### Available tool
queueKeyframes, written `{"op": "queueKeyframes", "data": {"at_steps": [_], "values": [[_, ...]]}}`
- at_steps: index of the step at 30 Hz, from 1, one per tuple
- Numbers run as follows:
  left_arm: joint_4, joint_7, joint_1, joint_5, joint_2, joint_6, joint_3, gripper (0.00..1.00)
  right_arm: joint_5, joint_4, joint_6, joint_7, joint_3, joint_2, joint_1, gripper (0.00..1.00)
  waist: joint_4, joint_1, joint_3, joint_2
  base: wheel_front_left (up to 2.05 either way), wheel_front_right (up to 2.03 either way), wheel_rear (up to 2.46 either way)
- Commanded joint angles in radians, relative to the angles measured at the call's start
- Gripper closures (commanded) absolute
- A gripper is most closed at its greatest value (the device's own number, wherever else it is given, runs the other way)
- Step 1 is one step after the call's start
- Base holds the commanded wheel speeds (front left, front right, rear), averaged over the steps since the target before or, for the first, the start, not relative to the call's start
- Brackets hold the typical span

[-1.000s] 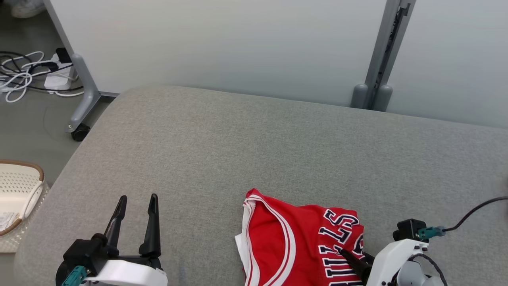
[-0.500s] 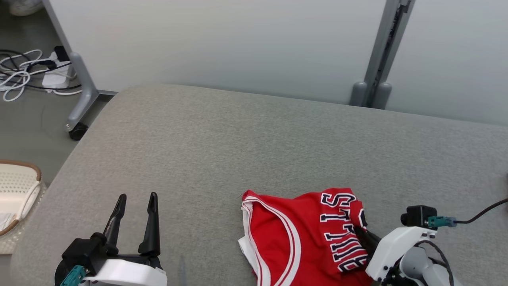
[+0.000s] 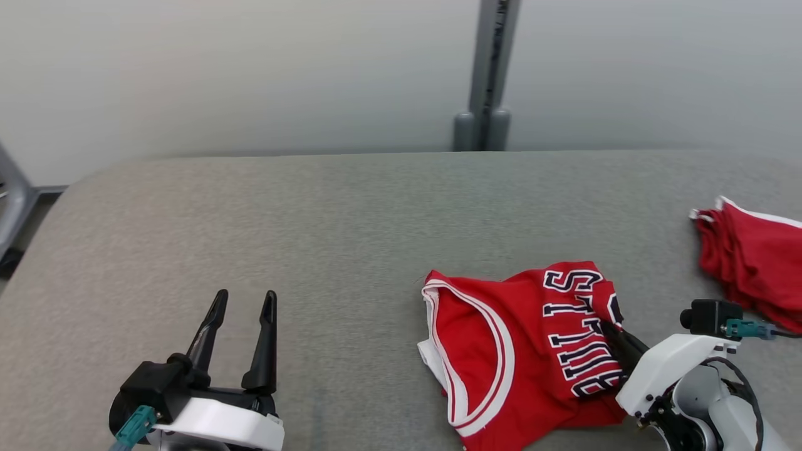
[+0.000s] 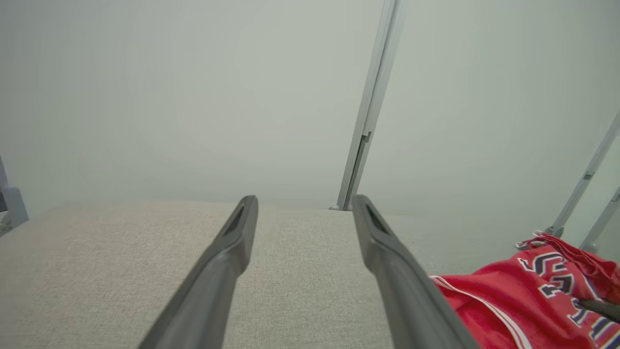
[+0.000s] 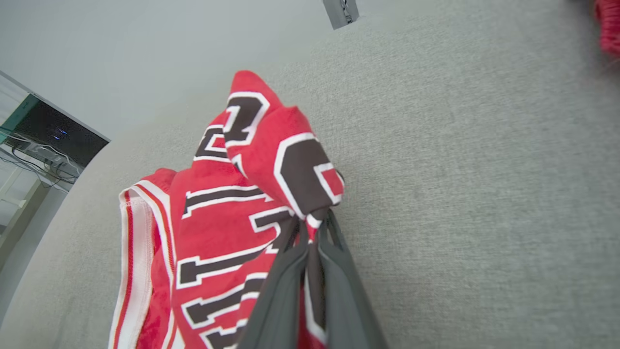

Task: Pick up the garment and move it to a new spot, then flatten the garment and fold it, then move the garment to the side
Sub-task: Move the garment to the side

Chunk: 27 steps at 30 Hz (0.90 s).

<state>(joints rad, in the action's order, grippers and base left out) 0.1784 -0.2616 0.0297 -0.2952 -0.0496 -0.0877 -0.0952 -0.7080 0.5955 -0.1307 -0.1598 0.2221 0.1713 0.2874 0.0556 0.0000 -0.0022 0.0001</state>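
A red jersey [image 3: 501, 351] with white trim and dark block letters lies bunched on the grey cushion [image 3: 326, 238], right of centre in the head view. My right gripper [image 3: 611, 331] is shut on a fold of the jersey [image 5: 271, 174], pinching the lettered cloth between its fingers [image 5: 290, 271]. The jersey's raised edge also shows at the lower right of the left wrist view [image 4: 537, 291]. My left gripper [image 3: 241, 307] stands open over bare cushion at the lower left, well left of the jersey, with nothing between its fingers [image 4: 232, 242].
Another red garment [image 3: 752, 257] lies at the cushion's far right edge. A pale wall with a grey post [image 3: 485, 75] runs behind the cushion. A grey leg of a stand [image 3: 12, 200] shows at the far left.
The head camera has turned right, bringing the second red garment into view. My right gripper has pulled the jersey's lettered part up and away from me; the left gripper has shifted and turned, still open.
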Motion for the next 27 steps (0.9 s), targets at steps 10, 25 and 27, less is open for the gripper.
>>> {"op": "queueKeyframes", "data": {"at_steps": [10, 25, 27], "values": [[0.001, -0.004, 0.059, 0.014, -0.003, -0.013, -0.048, 0.0, -0.005, -0.062, 0.0, 0.037, -0.012, 0.01, 0.0, 1.0, -0.231, 0.0, 0.05, -0.0001, 0.0, 0.0, 0.0], [0.008, -0.004, 0.109, 0.034, -0.003, -0.021, -0.072, 0.0, -0.014, -0.113, 0.0, 0.093, 0.033, 0.067, 0.092, 1.0, -0.294, 0.0, 0.118, -0.0001, 0.0, 0.0, 0.0], [0.007, -0.004, 0.117, 0.044, -0.003, -0.024, -0.066, 0.0, -0.025, -0.11, 0.0, 0.093, 0.046, 0.085, 0.136, 1.0, -0.291, 0.0, 0.143, -0.0001, 0.0, 0.0, 0.0]]}}
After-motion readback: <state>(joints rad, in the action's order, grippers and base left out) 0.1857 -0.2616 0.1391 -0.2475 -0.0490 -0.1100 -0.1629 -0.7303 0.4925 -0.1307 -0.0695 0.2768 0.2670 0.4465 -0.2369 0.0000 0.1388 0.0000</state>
